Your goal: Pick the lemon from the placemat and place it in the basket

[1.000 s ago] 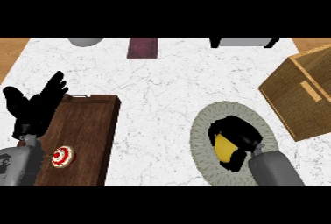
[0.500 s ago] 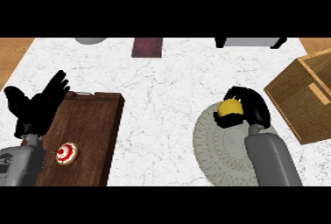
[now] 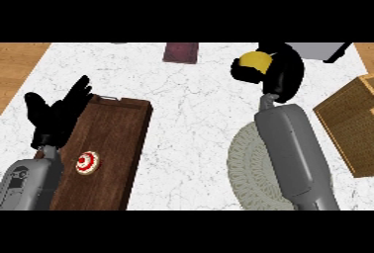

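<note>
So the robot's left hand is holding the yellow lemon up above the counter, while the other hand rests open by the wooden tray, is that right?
Not quite: the head view shows the right hand curled round the lemon, raised over the white counter. It is the left hand that rests open beside the wooden tray.

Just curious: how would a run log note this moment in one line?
right hand: holding lemon aloft | placemat: bare | basket: waiting | left hand: resting open
</note>
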You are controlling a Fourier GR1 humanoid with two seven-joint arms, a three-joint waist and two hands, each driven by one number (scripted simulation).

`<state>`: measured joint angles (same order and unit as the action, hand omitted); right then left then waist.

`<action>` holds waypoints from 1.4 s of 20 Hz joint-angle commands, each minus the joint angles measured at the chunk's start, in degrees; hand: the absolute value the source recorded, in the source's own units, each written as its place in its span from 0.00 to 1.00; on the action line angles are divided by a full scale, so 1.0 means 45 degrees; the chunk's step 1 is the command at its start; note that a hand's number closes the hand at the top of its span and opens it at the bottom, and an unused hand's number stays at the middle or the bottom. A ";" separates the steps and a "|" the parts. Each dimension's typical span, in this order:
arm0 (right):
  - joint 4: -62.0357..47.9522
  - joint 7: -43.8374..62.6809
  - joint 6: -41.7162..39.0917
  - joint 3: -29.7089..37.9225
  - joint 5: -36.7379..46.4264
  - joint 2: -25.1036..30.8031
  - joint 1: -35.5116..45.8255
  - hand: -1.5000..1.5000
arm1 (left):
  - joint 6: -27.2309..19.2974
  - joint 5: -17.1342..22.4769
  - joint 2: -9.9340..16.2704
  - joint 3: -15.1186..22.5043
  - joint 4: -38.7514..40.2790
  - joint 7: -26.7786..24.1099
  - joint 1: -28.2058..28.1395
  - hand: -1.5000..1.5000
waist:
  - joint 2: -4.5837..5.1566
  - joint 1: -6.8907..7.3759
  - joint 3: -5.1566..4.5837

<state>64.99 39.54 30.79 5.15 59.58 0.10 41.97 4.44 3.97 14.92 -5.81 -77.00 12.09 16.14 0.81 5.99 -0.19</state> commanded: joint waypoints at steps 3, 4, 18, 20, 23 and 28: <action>-0.2105 0.5157 0.1375 -0.0331 0.3286 -0.0021 0.3489 1.00 | -0.0149 -0.0147 -0.0033 0.0030 0.0147 0.0105 0.0182 0.50 | -0.0038 -0.0176 -0.0034; -0.2455 0.5693 0.1138 -0.0128 0.3700 -0.0020 0.4219 1.00 | -0.0248 -0.0164 0.0001 0.0065 -0.0159 0.0513 0.0275 0.50 | -0.0086 -0.0271 -0.0010; -0.6347 0.7502 0.0747 0.2090 0.7150 0.1511 0.8016 1.00 | -0.0274 -0.0026 0.0203 -0.0580 0.0354 -0.0138 0.0078 0.50 | 0.0006 -0.0917 0.0018; -0.6786 0.8132 0.0373 0.2357 0.7661 0.1625 0.8382 1.00 | -0.0130 -0.0001 0.0071 -0.0308 -0.0230 0.0060 -0.0459 0.50 | -0.0032 -0.0767 0.0019; -0.7166 0.8172 -0.0221 0.2709 0.8168 0.2453 0.8431 1.00 | -0.0209 0.0040 0.0009 -0.0426 -0.0156 -0.0083 -0.0535 0.50 | -0.0041 -0.0887 0.0018; -0.7525 0.8166 0.0027 0.3255 0.8663 0.3094 0.8188 1.00 | -0.0477 -0.0172 -0.0041 -0.0342 -0.0276 0.0246 -0.0299 0.50 | -0.0047 -0.0980 0.0031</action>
<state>32.70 66.65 30.26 18.24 96.73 12.21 77.90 2.97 3.59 15.12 -7.44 -78.35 12.89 14.18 0.56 1.84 -0.07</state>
